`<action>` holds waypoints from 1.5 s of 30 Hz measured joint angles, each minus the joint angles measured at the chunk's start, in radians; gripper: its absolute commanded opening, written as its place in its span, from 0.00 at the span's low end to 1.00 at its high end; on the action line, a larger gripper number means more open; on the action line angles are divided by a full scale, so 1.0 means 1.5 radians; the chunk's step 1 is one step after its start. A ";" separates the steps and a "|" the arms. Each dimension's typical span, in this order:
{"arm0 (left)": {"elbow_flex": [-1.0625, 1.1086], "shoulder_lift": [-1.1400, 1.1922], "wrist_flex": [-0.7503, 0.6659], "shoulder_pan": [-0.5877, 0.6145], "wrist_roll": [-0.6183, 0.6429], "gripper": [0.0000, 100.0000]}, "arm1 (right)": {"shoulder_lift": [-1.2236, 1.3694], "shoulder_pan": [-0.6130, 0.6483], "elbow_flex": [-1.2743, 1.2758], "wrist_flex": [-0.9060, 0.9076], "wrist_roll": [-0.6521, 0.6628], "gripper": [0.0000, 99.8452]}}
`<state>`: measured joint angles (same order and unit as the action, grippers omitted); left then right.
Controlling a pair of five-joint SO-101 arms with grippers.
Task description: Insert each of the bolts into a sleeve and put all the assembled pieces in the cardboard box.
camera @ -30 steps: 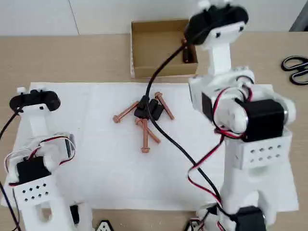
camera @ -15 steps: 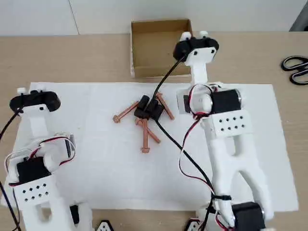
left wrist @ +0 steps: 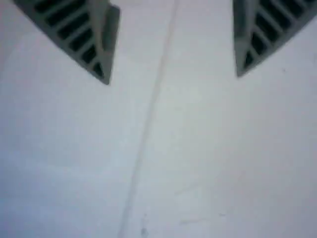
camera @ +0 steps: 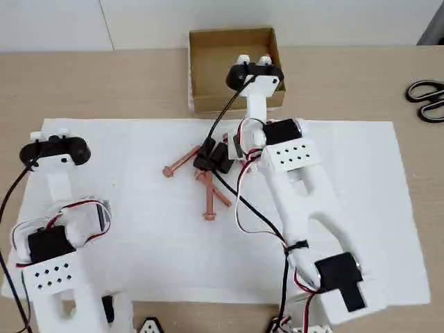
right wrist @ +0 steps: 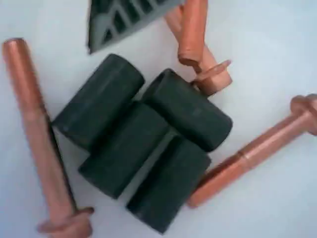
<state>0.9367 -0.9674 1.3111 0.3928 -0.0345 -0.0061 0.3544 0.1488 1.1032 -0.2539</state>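
Four black sleeves (right wrist: 143, 144) lie in a tight cluster, touching each other, on the white sheet (camera: 139, 229). The copper bolts (right wrist: 37, 134) lie loose around them, and none is inside a sleeve. The cardboard box (camera: 201, 69) stands beyond the sheet on the table (camera: 83, 83). The right gripper (right wrist: 126, 22) hangs close above the cluster; how its jaws stand I cannot tell. The left gripper (left wrist: 172, 78) is well apart, over bare sheet, with its jaws wide and holding nothing.
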 measured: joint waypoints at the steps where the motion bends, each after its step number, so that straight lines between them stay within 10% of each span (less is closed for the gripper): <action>1: 0.000 0.000 0.000 0.000 0.000 0.16 | 0.009 0.000 0.000 -0.001 -0.011 0.24; 45: 0.000 0.000 0.000 0.001 0.000 0.16 | 0.161 0.060 0.012 -0.144 -0.241 0.24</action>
<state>0.9367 -0.9674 1.3111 0.3943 -0.0345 0.2348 0.4450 0.1672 0.8869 -0.6160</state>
